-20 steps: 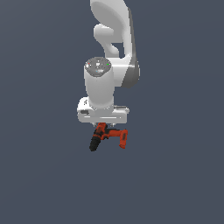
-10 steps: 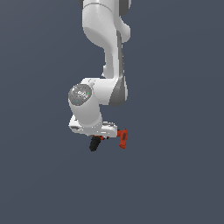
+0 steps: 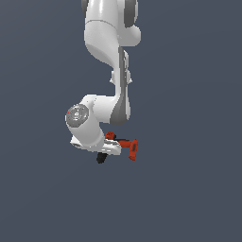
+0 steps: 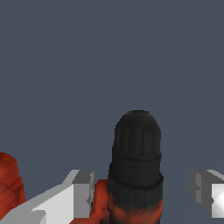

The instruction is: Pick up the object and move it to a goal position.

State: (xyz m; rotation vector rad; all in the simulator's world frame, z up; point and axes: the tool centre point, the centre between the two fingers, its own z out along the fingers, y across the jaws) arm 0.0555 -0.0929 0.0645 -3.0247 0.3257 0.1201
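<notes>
One drill (image 3: pixel 126 146), resting in place, not held, the gripper's fingers (image 4: pixel 81 192) open on either side of it. Plain grey space surrounds drill and arm (image 3: pixel 106 38) on every side.

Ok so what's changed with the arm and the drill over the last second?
The arm has swung its wrist toward the exterior view's left and tilted it, while the drill has not moved; the drill's red base now sticks out to the exterior view's right of the gripper. Unchanged: the drill stays where it was, not gripped, the open fingers now around it.

Red-orange drill (image 3: pixel 128 147) with black chuck (image 4: pixel 136 151), lying sideways between the jaws.
</notes>
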